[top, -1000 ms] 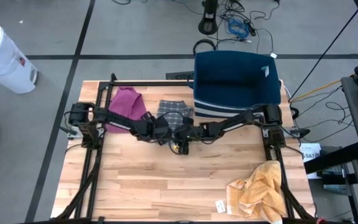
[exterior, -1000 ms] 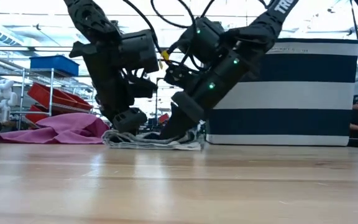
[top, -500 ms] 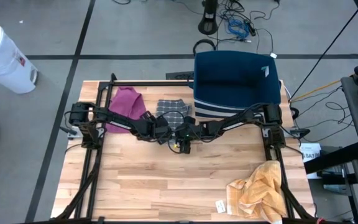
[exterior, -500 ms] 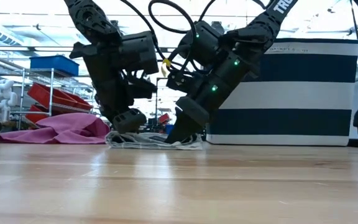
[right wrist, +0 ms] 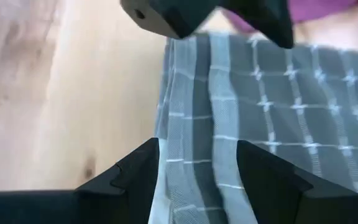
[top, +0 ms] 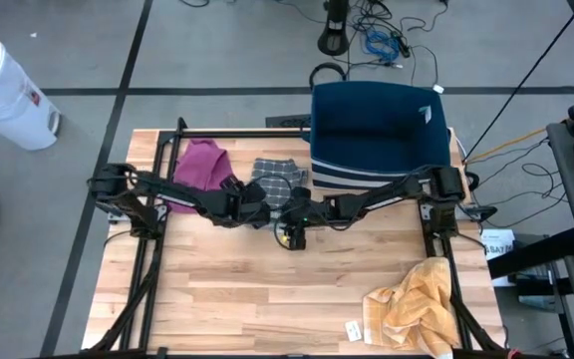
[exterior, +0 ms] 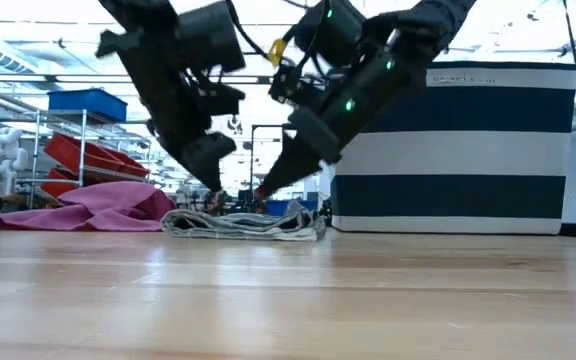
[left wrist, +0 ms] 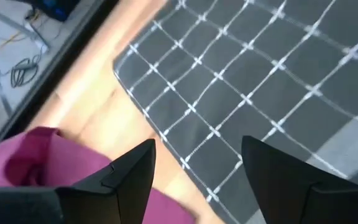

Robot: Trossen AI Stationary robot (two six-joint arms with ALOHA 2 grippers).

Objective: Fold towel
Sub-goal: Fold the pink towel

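— Wooden tabletop [top: 267, 299] all around me; what lies on it, near to far?

— Near right, a yellow cloth [top: 412, 307]. Mid-table, my left gripper [exterior: 211, 167] and right gripper [exterior: 268, 187] hang just above the folded grey checked towel [top: 279, 179], fingers apart on both, holding nothing.

— And beyond?

— A pink cloth [top: 200, 167] left of the towel, a navy striped bin [top: 379, 135] to its right.

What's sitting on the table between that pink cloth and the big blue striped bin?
The folded grey checked towel lies between the pink cloth and the blue striped bin, with both grippers lifted just above it. The high view shows it best; the low view confirms it.
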